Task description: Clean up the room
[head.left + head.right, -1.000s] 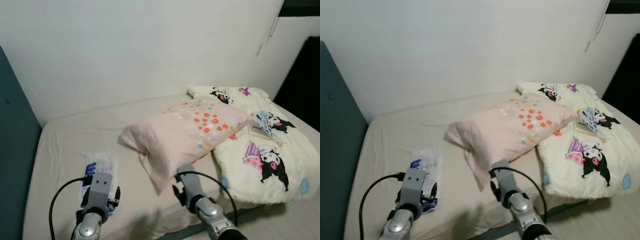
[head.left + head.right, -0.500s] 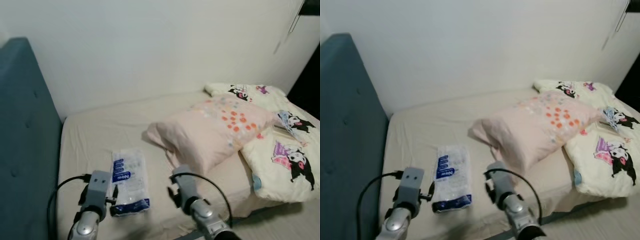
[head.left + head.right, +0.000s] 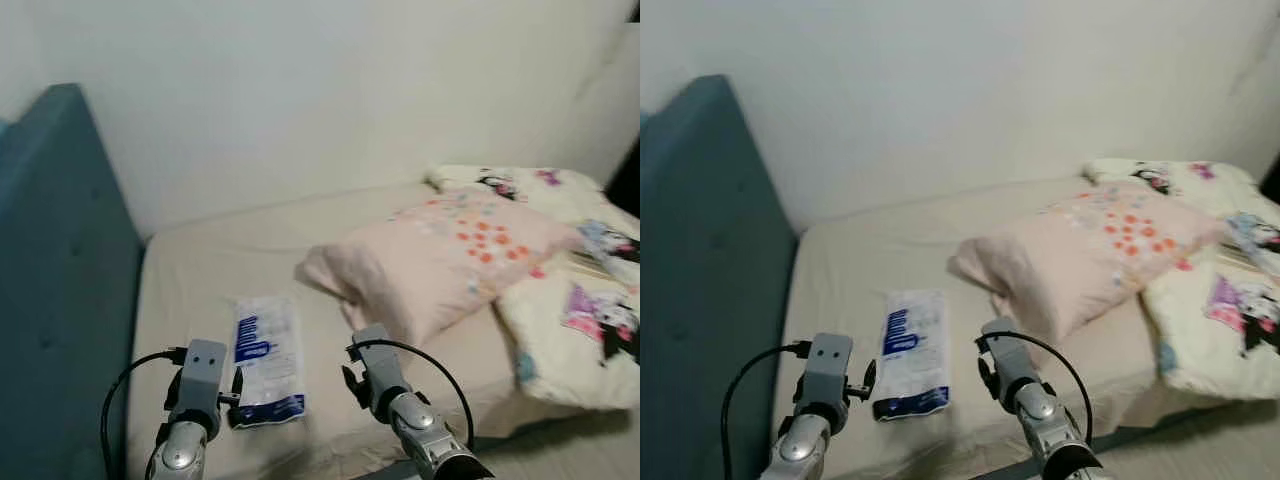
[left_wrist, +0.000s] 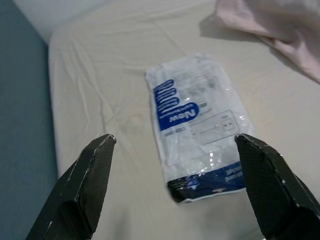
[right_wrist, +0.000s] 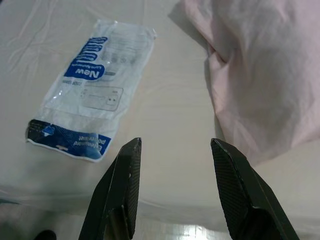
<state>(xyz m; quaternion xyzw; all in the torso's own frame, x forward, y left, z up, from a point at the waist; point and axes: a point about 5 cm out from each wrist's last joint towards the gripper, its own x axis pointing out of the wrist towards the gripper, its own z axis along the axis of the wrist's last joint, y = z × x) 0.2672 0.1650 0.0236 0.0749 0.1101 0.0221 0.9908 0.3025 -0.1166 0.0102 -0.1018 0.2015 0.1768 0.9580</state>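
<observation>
Plastic packet [image 4: 196, 125] flat on sheet [image 3: 200, 280]: likely light, limp, slippery; best pinched at dark bottom edge. Left gripper [image 4: 172, 195] spread wide, right gripper [image 5: 175, 192] apart, both empty.

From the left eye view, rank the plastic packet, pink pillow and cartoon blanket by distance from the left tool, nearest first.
1. Plastic packet, on the sheet just ahead of the left tool.
2. Pink pillow, mid-bed, off to its right.
3. Cartoon blanket, at the bed's far right.

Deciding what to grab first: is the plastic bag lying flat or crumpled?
Flat: the plastic bag lies spread on the bed sheet, print facing up.
</observation>
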